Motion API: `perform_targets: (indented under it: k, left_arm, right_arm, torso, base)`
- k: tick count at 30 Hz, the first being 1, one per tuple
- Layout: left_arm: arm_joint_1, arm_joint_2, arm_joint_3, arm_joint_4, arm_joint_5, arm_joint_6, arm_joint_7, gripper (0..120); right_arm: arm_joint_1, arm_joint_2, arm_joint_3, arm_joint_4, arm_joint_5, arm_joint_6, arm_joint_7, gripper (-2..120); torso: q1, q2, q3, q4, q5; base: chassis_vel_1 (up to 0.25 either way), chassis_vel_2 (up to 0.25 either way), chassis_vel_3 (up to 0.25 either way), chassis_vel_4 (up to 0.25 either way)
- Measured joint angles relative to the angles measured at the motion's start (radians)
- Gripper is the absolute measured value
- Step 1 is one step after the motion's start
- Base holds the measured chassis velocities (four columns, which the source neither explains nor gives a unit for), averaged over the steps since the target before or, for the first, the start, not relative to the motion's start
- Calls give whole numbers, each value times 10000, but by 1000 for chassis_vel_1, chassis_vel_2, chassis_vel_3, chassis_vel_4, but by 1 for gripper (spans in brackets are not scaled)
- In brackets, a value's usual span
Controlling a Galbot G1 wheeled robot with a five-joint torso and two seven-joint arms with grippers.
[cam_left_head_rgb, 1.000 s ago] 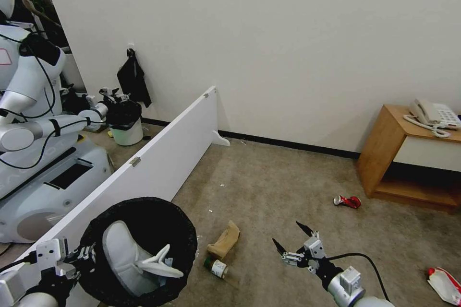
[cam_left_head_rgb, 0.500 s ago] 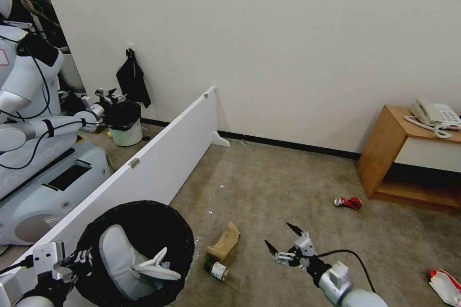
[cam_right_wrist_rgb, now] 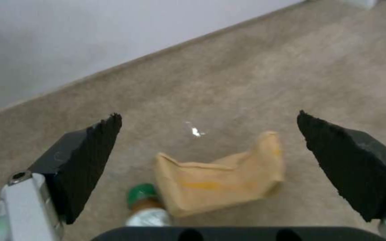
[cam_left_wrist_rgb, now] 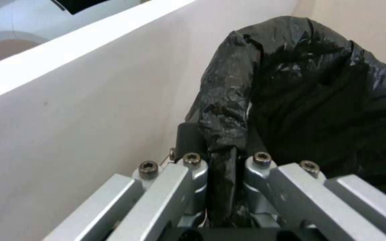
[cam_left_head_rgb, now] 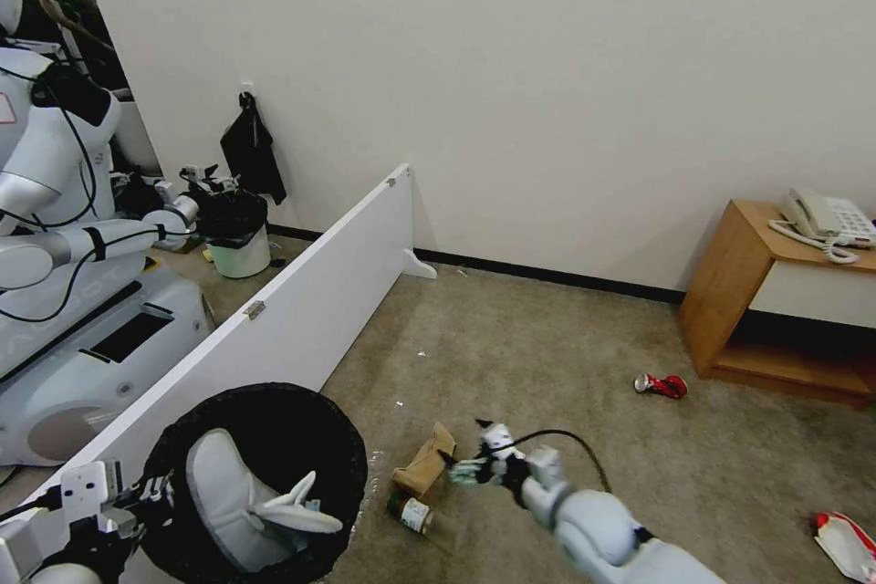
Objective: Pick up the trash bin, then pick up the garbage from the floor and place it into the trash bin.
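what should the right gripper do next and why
Probably lower the right gripper straight down onto the brown paper bag. Its jaws are wide open and the bag lies on the floor between them in the right wrist view, beside the green-capped bottle. The left gripper already holds the trash bin by its black-lined rim, ready to receive it.

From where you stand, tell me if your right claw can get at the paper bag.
Probably yes. The right claw is open just above the paper bag, with bare carpet around it. The bottle touching the bag is the only thing close.
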Motion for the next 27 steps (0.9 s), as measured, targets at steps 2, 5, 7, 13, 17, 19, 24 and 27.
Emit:
perform_targets:
  k: [2,5,7,13,17,19,24,27]
  left_arm:
    - [-19,-2,3,0,-3,3,-1,4]
    - [-23,-6,23,0,0,12,-3,4]
    - [-12,-2,22,0,2,16,-4,4]
    - [-8,13,-29,0,1,17,-12,4]
    - [2,-7,-37,0,3,20,-14,4]
    - [2,-8,-41,0,4,21,-15,4]
    - [2,-8,-61,0,5,22,-18,4]
    - [-6,-6,-61,0,7,24,-20,4]
  right_arm:
    - [280,281,-245,-155,303,-341,139,100]
    - [690,609,-581,-366,669,-795,443,100]
    - [881,726,-776,-472,803,-926,665,100]
    - [1517,1148,-1465,-818,1199,-1602,954,100]
    - [1633,1557,-1429,-782,1762,-3445,1081,100]
    - [1633,1586,-1410,-782,1773,-3567,1088,100]
    - [1541,1673,-1273,-805,1739,-4088,1121,100]
    - [1191,1565,-1067,-808,1616,-4185,1139,100]
  torso:
    - [0,0,0,-1,1]
    - [0,0,-1,-1,0]
    - [0,0,-1,-3,0]
    - [0,0,-1,-1,0]
    - [-1,0,-1,0,1]
    - [0,0,-1,1,1]
    - [0,0,-1,0,1]
    - [0,0,-1,-2,2]
  base:
    - [0,0,0,0]
    - [0,0,0,0]
    - [0,0,0,0]
    - [0,0,0,0]
    - [0,0,0,0]
    - [0,0,0,0]
    - [0,0,0,0]
    - [0,0,0,0]
